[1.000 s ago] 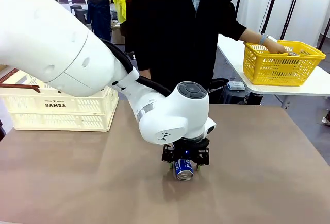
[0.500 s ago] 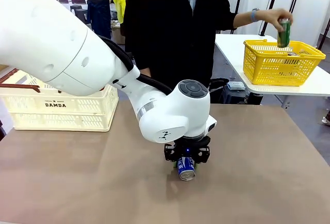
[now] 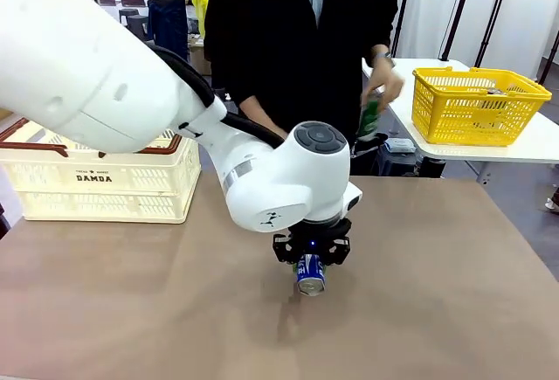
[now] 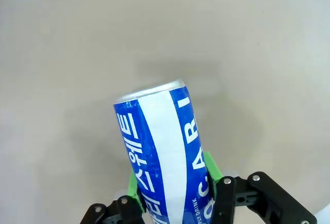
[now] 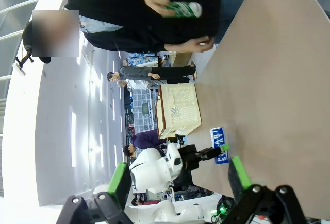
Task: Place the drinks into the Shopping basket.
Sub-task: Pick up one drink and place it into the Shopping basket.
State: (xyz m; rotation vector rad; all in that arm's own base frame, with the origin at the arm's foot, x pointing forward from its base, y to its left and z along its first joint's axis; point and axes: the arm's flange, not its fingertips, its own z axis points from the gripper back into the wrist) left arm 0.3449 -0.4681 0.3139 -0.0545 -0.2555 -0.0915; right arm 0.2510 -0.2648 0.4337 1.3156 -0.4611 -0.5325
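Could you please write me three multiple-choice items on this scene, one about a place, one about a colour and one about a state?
1. Where does the Shopping basket stand?
A. beside the yellow basket
B. at the table's far left
C. in the person's hands
2. What colour is the can in the left end effector?
A. green
B. red
C. blue
3. How is the right end effector?
A. open, holding nothing
B. shut on a can
C. shut on a handle
1 B: the front view shows it at the far left.
2 C: blue with white lettering.
3 A: its fingers stand wide apart, nothing between.
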